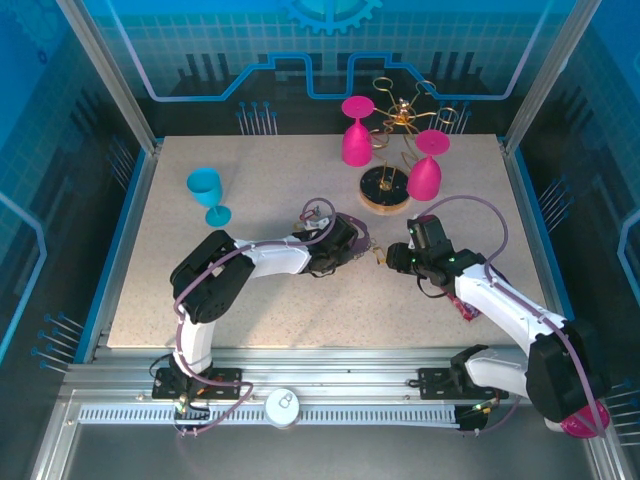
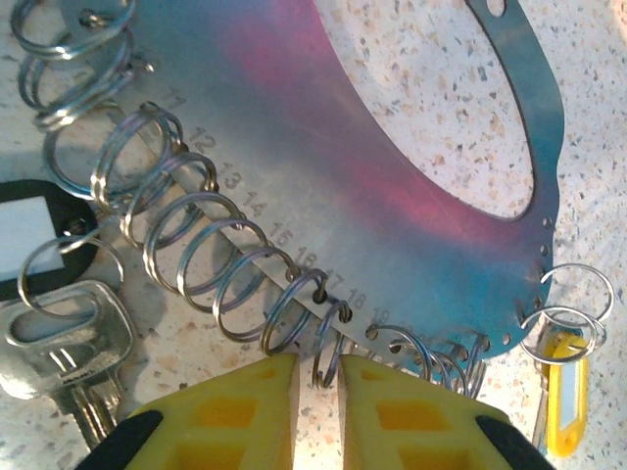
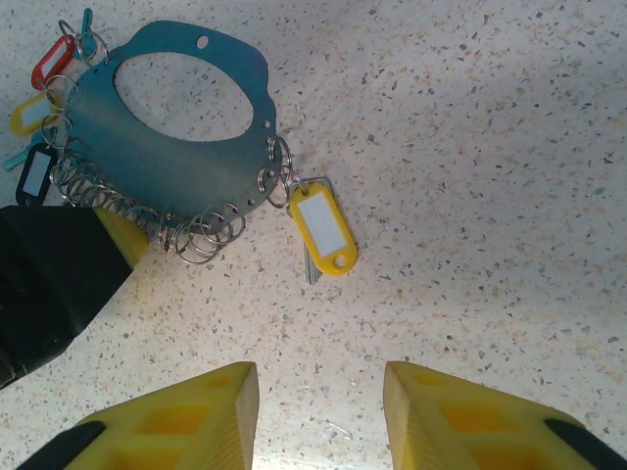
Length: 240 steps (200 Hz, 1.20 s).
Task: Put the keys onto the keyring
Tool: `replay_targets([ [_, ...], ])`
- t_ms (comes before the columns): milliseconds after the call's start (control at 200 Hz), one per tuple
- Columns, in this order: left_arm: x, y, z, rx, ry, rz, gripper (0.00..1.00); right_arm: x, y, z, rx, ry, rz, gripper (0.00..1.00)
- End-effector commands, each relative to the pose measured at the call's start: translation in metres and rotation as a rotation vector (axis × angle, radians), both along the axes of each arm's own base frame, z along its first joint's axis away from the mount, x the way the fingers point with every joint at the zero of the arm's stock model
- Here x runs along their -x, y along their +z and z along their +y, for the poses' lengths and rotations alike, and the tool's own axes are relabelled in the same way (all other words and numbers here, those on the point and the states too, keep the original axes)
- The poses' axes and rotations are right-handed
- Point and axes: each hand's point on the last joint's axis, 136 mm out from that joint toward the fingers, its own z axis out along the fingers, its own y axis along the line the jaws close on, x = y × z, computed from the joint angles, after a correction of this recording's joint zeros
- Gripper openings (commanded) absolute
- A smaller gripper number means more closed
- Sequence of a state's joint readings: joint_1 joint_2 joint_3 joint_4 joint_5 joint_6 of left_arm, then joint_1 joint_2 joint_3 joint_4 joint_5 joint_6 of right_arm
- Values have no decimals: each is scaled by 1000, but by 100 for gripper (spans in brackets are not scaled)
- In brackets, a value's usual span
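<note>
Keyring plate [image 3: 147,166] lay flat on counter [image 3: 490,196]; left end effector [image 2: 318,367] pinched nearly shut on one split ring [image 2: 333,328]; right end effector [image 3: 321,411] hung open, empty; next likely needed black-tagged key [image 3: 321,230] threaded on.

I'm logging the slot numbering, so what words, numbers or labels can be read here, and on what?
"12" "13" "14" "15" "16" "17" "18": engraved on the keyring plate, one beside each rim hole, in the left wrist view.
Numbers before "12" and after "18": too faint or covered to read.
Yellow key tag: white insert looks blank.
Black key tag: white insert looks blank.
</note>
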<state>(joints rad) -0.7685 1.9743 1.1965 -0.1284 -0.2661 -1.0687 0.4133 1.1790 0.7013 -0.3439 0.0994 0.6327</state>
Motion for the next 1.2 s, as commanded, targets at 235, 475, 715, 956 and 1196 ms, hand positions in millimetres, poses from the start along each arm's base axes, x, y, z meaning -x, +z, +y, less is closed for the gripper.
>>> replay_targets([
  [235, -12, 4, 2, -13, 6, -50, 10, 2, 14, 6, -25, 10, -21, 39],
  [475, -8, 13, 2, -9, -43, -93, 0, 2, 17, 6, -32, 11, -25, 38],
  [715, 29, 24, 1, -61, -222, -148, 0, 2, 16, 7, -36, 16, -26, 38],
  [956, 69, 54, 0, -105, -516, -275, 0, 1, 16, 5, -5, 32, -37, 37],
  [1196, 83, 93, 1, -248, -840, -492, 0, -1, 24, 9, -8, 80, -84, 38],
])
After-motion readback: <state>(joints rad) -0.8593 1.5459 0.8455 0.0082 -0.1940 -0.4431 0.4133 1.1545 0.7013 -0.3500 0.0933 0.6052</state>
